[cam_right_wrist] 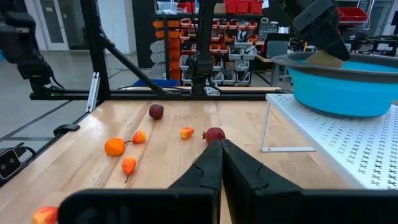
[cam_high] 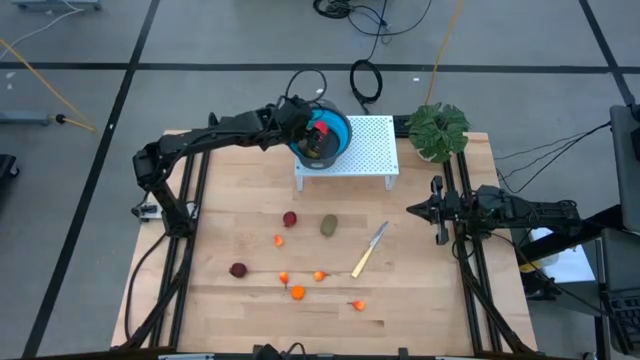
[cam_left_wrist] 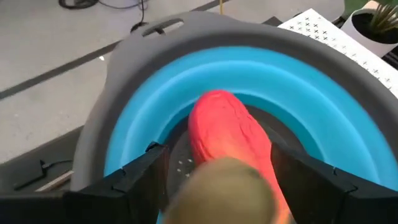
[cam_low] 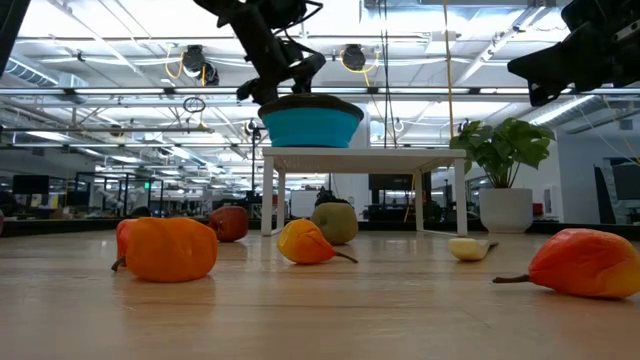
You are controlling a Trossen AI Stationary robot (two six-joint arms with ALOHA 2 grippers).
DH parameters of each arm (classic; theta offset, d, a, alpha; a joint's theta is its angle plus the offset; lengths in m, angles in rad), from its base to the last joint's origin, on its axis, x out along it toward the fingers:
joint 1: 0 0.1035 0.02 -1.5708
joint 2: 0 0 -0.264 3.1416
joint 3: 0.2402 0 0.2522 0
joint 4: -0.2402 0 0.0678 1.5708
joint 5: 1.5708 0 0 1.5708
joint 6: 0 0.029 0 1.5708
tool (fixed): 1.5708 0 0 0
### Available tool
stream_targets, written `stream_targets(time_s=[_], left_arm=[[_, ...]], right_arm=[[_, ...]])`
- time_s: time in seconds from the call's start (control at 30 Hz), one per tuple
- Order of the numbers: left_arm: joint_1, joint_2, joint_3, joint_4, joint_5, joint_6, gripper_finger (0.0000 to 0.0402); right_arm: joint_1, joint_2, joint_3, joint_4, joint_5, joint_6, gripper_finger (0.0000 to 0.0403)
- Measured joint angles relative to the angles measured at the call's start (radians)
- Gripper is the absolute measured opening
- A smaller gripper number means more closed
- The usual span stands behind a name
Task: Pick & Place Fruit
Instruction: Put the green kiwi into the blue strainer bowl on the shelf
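The left hand [cam_high: 318, 140] hangs over the blue bowl [cam_high: 338, 128] on the white perforated stand [cam_high: 372, 150], its fingers pinching a brown-green oval fruit [cam_left_wrist: 224, 190] just above the oblong red-yellow fruit [cam_left_wrist: 231, 134] already lying inside. To release well, it should lower a little, stay inside the rim, then spread its fingers so the piece settles beside the red one rather than bouncing out. On the counter [cam_high: 430, 290] remain two dark red round fruit [cam_high: 289, 219], another brown-green oval [cam_high: 328, 226] and several tiny orange pieces [cam_high: 297, 292], near the knife [cam_high: 368, 250]. The right hand [cam_high: 438, 211] waits at the counter's right edge, fingers pressed together.
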Motion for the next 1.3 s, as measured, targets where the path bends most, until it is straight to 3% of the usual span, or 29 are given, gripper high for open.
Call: stream_targets(time_s=[0.3, 0.6, 0.9, 1.3], left_arm=[[-0.011, -0.096, 0.082, 0.002, 0.035, -0.036, 0.0294], [-0.261, -0.134, 0.117, -0.054, 0.057, -0.079, 0.0288], [-0.528, -0.119, 0.115, -0.216, 0.053, -0.319, 0.0227], [-0.728, -0.066, 0.114, -0.274, 0.033, -0.578, 0.0149]], right_arm=[[0.000, 0.000, 0.000, 0.011, 0.000, 0.000, 0.0000], [0.000, 0.000, 0.000, 0.024, -0.003, 0.000, 0.0000], [0.000, 0.000, 0.000, 0.024, -0.003, 0.000, 0.0000], [0.000, 0.000, 0.000, 0.023, -0.003, -0.031, 0.0000]])
